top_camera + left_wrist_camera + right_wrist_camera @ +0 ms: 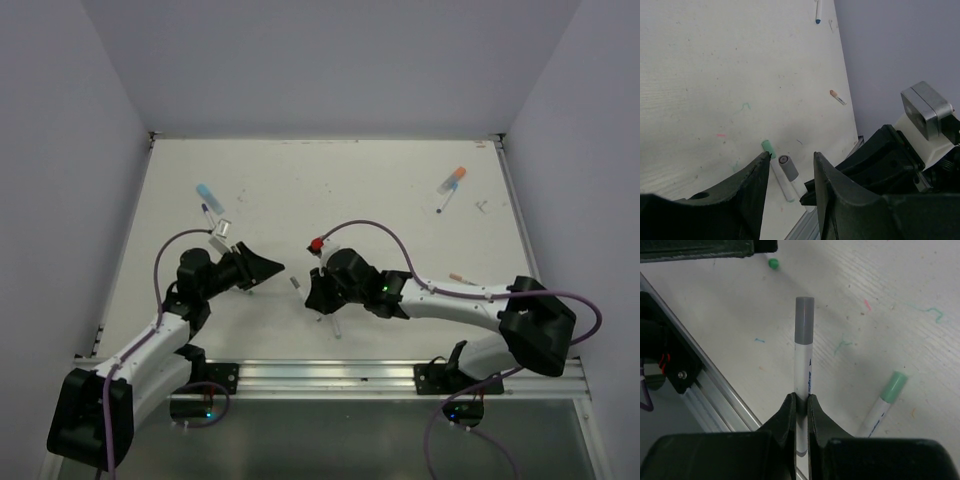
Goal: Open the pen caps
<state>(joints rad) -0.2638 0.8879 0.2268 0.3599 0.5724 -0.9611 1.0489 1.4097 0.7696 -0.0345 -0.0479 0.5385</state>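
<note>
R jaws are clamped tight on a white pen barrel (802,375). Its grey end (804,320) sticks out past the tips toward the L arm. Whether that grey bit is a cap or the tail end, can't tell. The pen is held up off the surface (900,300), not far from the near edge and approx. midway along it.

Just beside it, on the R side in the wrist view, a second white pen lies flat w/ its green cap (892,385) on. The green end of another white pen shows further off, near the L arm's dark fingers.

L jaws are apart w/ nothing btwn them, aimed at the R arm. The grey end and the capped green pen show through the gap, side by side.

The light blue cap (208,190) is toward the far-left corner, w/ a thin pen body at its near end. The orange cap (457,177) is toward the far-right corner, also in line w/ a thin body. The orange one is well apart from the arms.

A short orange-tipped piece (837,96) lies toward the right edge. There are faint green and pink scribbles on the surface.
</note>
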